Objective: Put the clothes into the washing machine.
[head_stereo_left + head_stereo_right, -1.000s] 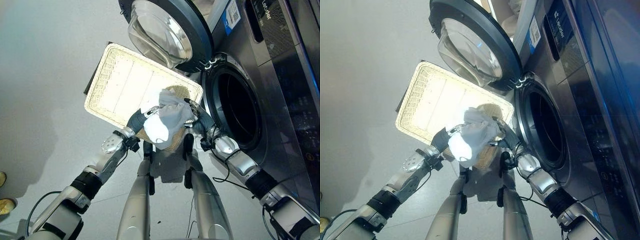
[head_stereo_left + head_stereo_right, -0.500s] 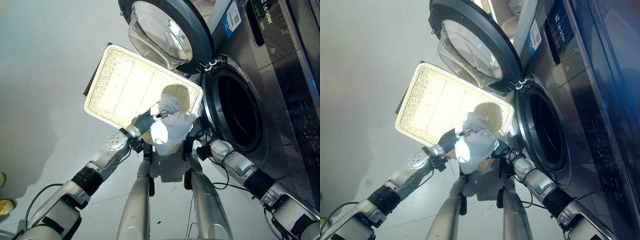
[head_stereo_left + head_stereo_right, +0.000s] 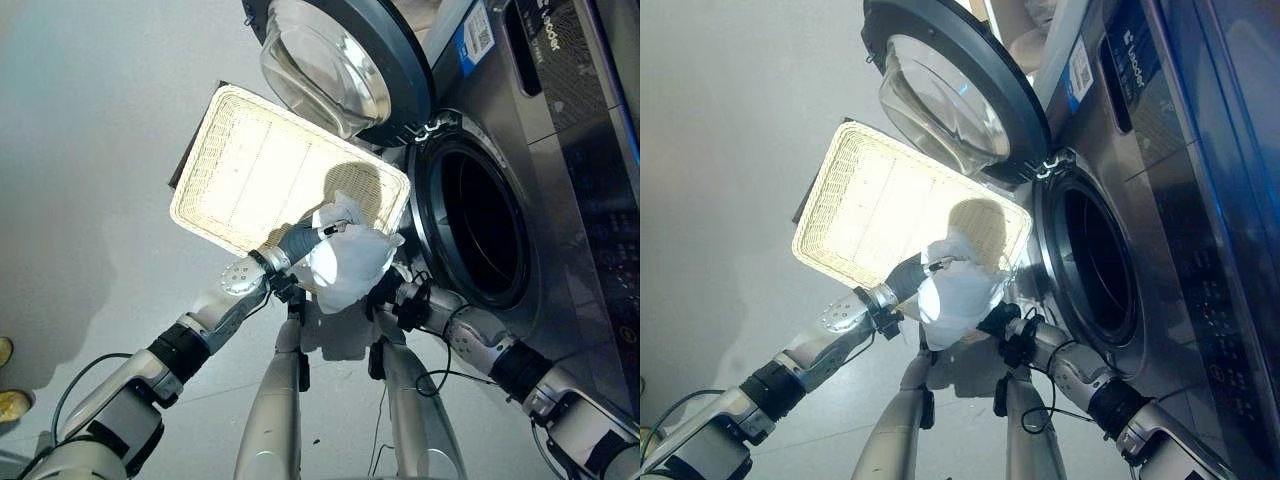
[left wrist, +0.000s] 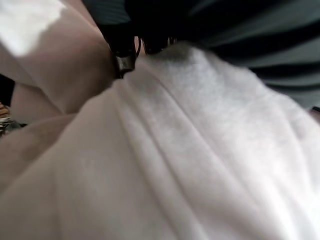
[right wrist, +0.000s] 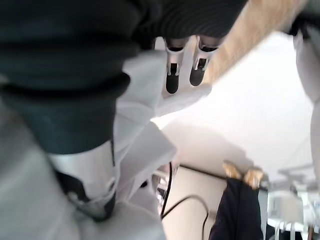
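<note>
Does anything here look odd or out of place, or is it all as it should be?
Nothing stands out. The white cloth is held up between the left hand and the right hand over the wicker basket, none of it on the floor. The washing machine door is swung wide open beside the drum opening.

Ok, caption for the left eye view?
Both hands lift a white cloth above the basket, beside the open washer.

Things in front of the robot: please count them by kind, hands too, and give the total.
White cloth: 1
Wicker basket: 1
Washing machine: 1, its door open
Robot hands: 2, the left hand and the right hand, both at the cloth
Total: 5
</note>
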